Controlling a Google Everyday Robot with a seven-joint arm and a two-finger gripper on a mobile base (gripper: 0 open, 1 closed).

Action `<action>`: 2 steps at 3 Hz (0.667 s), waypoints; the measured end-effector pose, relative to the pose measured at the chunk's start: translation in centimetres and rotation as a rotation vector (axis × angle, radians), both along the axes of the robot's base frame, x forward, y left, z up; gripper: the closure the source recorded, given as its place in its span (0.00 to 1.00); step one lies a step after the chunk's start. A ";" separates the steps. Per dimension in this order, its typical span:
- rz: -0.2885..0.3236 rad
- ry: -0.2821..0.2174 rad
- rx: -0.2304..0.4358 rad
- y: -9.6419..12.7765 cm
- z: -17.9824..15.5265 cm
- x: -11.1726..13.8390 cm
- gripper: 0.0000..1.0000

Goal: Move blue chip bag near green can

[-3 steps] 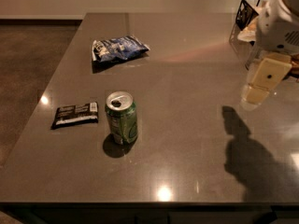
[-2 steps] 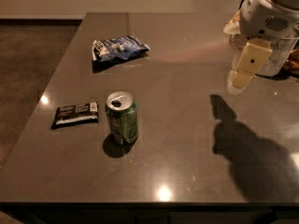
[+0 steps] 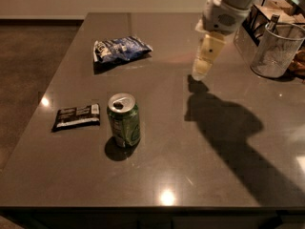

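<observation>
Wrapper (image 3: 76, 117) just left of can (image 3: 125, 120): ignore. Bag (image 3: 121, 49) well behind can, on surface (image 3: 214, 166). Claw (image 3: 200, 72) right-behind can, aloft, empty; fully open. Drop onto bag centre, pinch crinkle, set beside can without tipping it.

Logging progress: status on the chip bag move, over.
Hand hovers right of blue chip bag, apart from it. Bag lies beyond green can, not near yet. Black wrapper left of can, off the path.

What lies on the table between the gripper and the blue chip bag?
Nothing: in the camera view only bare table separates the gripper from the blue chip bag.
</observation>
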State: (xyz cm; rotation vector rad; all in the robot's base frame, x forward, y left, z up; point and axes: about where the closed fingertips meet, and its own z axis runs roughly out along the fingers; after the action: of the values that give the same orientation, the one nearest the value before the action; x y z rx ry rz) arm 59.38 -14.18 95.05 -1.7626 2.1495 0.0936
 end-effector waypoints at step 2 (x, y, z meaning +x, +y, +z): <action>-0.003 0.039 0.061 8.5 -2.4 6.1 0.00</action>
State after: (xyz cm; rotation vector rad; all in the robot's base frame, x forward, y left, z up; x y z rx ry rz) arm 65.49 -5.68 92.62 -1.7369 2.1529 0.1915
